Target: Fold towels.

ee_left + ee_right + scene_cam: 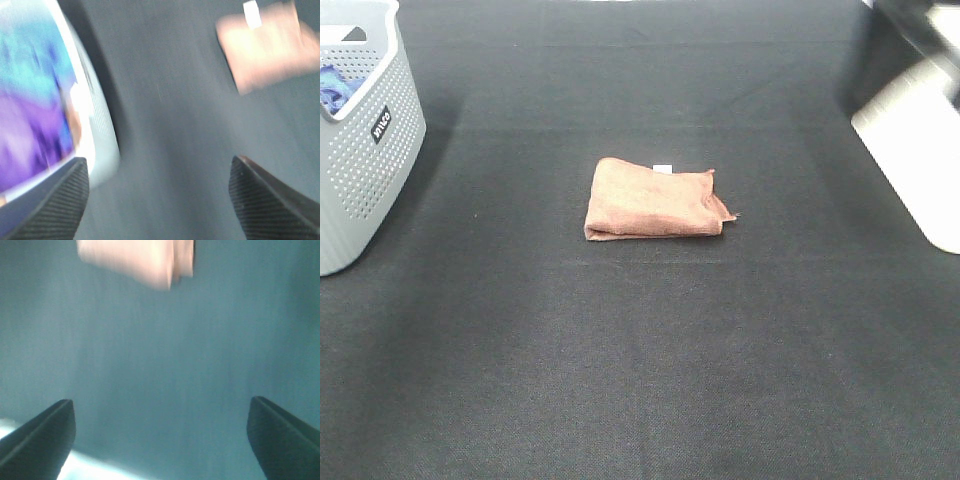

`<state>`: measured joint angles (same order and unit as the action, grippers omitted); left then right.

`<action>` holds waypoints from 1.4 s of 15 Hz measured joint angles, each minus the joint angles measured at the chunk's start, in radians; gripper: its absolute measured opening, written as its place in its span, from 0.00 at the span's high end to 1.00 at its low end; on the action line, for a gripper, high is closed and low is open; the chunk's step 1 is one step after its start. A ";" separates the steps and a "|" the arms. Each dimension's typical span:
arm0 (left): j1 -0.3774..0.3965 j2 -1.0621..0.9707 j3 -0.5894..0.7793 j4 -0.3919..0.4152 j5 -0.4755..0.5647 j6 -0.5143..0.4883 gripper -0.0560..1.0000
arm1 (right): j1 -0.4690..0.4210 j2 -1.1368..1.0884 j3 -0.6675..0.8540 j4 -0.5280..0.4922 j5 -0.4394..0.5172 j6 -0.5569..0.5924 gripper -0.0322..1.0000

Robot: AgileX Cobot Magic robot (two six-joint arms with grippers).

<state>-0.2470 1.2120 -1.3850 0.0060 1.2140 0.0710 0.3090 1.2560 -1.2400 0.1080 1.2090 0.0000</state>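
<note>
A reddish-brown towel (653,200) lies folded into a small rectangle at the middle of the dark table, its white tag (662,169) at the far edge. It shows blurred in the left wrist view (265,52) and the right wrist view (140,260). My left gripper (157,200) is open and empty, away from the towel and beside the basket. My right gripper (160,440) is open and empty over bare table, apart from the towel. Only the right gripper shows in the exterior high view.
A grey perforated basket (365,150) with blue and purple cloth inside stands at the far left; it also shows in the left wrist view (95,125). A white bin stands at the far right.
</note>
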 joint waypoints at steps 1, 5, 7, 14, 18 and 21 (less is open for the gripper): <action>0.000 -0.080 0.104 0.000 -0.007 -0.003 0.25 | 0.000 -0.077 0.094 -0.001 0.000 0.000 0.12; 0.000 -0.443 0.512 0.000 -0.037 -0.004 0.25 | 0.000 -0.414 0.441 -0.003 -0.011 0.000 0.12; 0.000 -0.633 0.668 0.000 -0.037 -0.004 0.25 | 0.000 -0.584 0.583 -0.015 -0.018 0.000 0.12; 0.000 -1.065 0.848 0.000 -0.084 0.021 0.25 | 0.000 -1.008 0.694 -0.043 -0.071 -0.073 0.12; 0.000 -1.101 0.882 0.000 -0.153 0.022 0.25 | 0.000 -1.064 0.728 -0.038 -0.136 -0.136 0.12; 0.000 -1.101 0.885 -0.006 -0.156 0.022 0.25 | 0.000 -1.064 0.728 -0.031 -0.138 -0.138 0.12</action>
<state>-0.2470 0.1110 -0.5000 0.0000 1.0580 0.0930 0.3090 0.1920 -0.5120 0.0770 1.0710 -0.1380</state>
